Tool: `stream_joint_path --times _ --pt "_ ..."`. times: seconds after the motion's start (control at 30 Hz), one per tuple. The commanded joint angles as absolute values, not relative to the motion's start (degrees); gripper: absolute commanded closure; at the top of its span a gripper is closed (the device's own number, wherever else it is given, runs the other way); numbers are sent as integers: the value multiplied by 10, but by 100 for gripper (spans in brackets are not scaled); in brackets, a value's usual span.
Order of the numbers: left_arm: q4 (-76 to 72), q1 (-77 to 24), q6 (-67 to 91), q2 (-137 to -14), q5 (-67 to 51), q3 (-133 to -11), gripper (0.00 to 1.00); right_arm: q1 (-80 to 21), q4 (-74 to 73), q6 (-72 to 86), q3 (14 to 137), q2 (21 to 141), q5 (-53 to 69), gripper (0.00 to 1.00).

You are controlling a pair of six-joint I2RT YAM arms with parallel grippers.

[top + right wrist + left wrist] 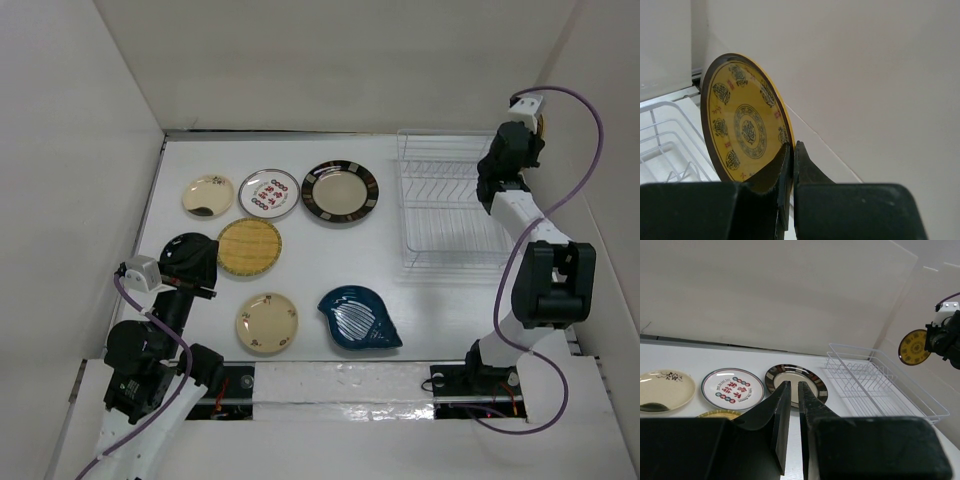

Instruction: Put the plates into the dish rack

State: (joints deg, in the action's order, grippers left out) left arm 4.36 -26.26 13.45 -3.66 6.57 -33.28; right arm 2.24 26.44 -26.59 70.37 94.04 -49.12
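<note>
Right wrist view shows the dark brown-yellow plate [742, 125] standing on edge, its patterned face turned toward 9 o'clock and its lower rim pinched between the fingers of the right gripper [792, 149], which is clamped on it. Holding it upright by the rim looks deliberate: a plate carried this way can drop straight between the thin prongs without being turned again. The dish rack [662, 137] lies below and to the plate's 8 o'clock, its wires bare, so the plate hangs above the rack's far right corner and has not yet been seated. In the top view the rack [450, 205] sits at about 2 o'clock on the table, with nothing in it. Six other plates lie flat between 6 and 12 o'clock: a cream plate [208, 195], the white one with red marks [269, 193], the black-rimmed plate [340, 192], the woven yellow plate [249, 246], another cream plate [267, 322] and the blue leaf-shaped plate [358, 320]. The left gripper [794, 390] hovers at 8 o'clock, its fingers drawn almost together and holding nothing, probably kept clear of the right arm's reach.
</note>
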Motion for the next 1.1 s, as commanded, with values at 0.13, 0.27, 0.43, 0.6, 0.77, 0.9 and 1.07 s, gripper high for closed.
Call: stream_joint_path --times 0.13,0.27,0.43,0.6,0.77,0.9,1.07 --pt "24 -266 137 -47 69 -340 90 15 317 -279 732 983 -458 100" --pt "24 -266 137 -51 71 -340 90 9 319 -283 733 1005 -457 100" --pt "23 -266 138 -54 72 -340 90 -2 329 -296 729 1026 -461 100" --pt "24 -266 137 -54 72 -340 90 -8 331 -300 716 1043 -463 100" --pt "24 -266 138 -54 73 -340 90 -25 366 -315 680 1057 -475 93" --pt "25 -266 138 -54 73 -340 90 -25 364 -305 676 1065 -486 78" --pt "25 -266 138 -59 72 -340 90 -31 318 -255 720 1031 -501 52"
